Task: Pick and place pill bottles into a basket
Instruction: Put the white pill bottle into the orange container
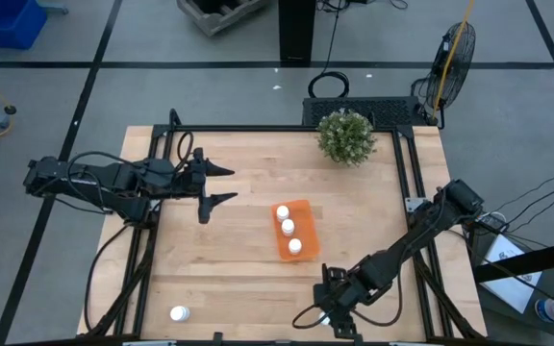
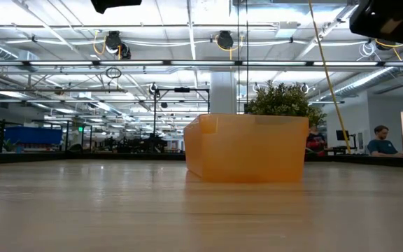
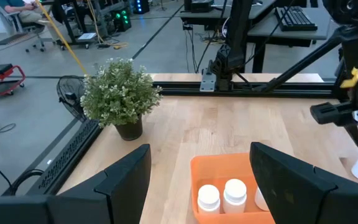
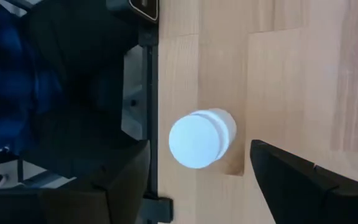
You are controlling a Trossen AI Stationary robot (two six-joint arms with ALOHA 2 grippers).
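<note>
The orange basket [image 1: 303, 207] sits at the table's middle and holds three white pill bottles [image 1: 288, 227], all upright; all three show in the left wrist view [image 3: 222, 195], one partly hidden by a finger. A fourth bottle [image 1: 179, 313] lies near the near left corner. A fifth bottle [image 4: 202, 137] stands at the table's near edge. My right gripper [image 4: 199, 146] is open above it, pointing down, one finger on either side without touching. My left gripper [image 1: 224, 185] is open and empty, left of the basket, pointing toward it.
A green bushy plant [image 1: 345, 136] stands at the far side, beyond the basket. Black frame rails run along the table's left and right sides [image 1: 414, 183]. The near table edge with its dark frame [image 4: 138, 93] lies right beside the fifth bottle.
</note>
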